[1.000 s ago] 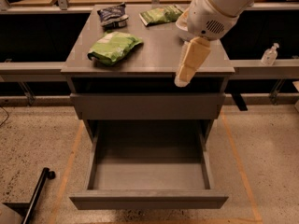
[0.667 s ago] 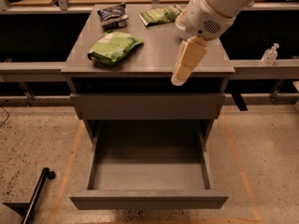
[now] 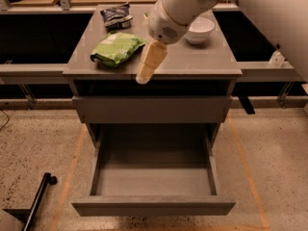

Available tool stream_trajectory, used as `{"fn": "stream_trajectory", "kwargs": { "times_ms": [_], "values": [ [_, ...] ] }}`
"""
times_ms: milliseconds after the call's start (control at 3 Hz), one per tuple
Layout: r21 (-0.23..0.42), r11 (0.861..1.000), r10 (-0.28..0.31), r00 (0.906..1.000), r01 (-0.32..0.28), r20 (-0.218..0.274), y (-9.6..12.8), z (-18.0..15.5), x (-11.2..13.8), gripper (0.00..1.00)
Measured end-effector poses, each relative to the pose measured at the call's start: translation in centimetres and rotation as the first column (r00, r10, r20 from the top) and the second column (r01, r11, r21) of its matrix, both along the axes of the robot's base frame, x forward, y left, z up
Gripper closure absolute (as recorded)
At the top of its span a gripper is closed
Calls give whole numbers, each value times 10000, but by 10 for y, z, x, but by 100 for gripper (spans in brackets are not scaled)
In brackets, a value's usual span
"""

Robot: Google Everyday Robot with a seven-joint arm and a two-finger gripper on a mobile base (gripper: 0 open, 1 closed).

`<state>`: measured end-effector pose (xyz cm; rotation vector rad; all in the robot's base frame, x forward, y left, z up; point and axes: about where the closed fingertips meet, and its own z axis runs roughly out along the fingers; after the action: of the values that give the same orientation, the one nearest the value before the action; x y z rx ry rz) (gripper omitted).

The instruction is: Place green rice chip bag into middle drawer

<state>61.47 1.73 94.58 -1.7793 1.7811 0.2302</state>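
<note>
The white arm comes in from the upper right and reaches down over the grey worktop. Its cream-coloured hand points down and to the left, with its tip over the front edge of the worktop, just left of centre. From this angle I cannot tell whether the hand is open or closed. Nothing shows at its tip.

The green bag lies flat on the left half of the worktop, just left of the hand. Whether the two touch cannot be told. Behind it, near the back edge, lies a dark blue bag. A white bowl stands upright on the right side of the worktop, partly hidden by the arm.

Below the worktop is a dark gap and then a closed grey front panel. Under that panel the middle drawer is pulled well out toward the camera, showing its broad grey tray with nothing lying in it.

The cabinet stands on a speckled floor marked with orange lines. A black pole lies slanted at the lower left. A small white bottle stands on the ledge to the right of the cabinet.
</note>
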Motion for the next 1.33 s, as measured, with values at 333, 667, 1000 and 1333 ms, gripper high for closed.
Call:
{"fn": "stream_trajectory", "kwargs": {
  "times_ms": [333,667,1000,1333],
  "values": [
    [169,9994,-304,9992,300,249,24,-15,32,0],
    [243,9990,-378,9989,371,269,26,-18,35,0],
    [490,9966,-664,9978,662,28,20,-28,34,0],
    [1039,9888,-1084,9941,1071,72,24,-45,58,0]
  ]
}}
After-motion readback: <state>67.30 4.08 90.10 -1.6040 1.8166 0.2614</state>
